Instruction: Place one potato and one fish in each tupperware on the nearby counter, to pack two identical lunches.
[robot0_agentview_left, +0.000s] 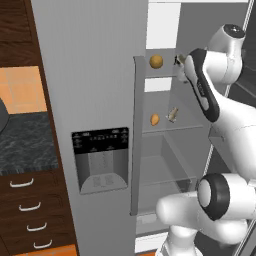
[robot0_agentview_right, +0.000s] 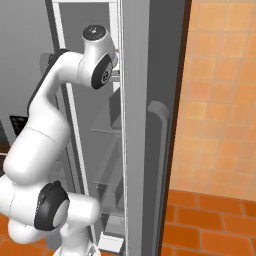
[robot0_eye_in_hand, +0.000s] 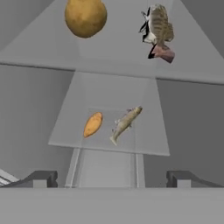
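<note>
The left base view looks forward past the arm (robot0_agentview_left: 220, 125) into the open fridge (robot0_agentview_left: 165, 150). The right base view faces the same fridge along its door edge (robot0_agentview_right: 135, 150), close up. The hand view looks straight onto the glass shelves (robot0_eye_in_hand: 109, 65), fairly near

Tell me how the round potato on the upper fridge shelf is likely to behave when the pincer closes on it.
The round potato looks nearly spherical, so it may roll on the smooth glass shelf if nudged off-centre. It appears firm, so probably no squashing. The open pincer looks wide enough, though curved sides could slip.
</note>
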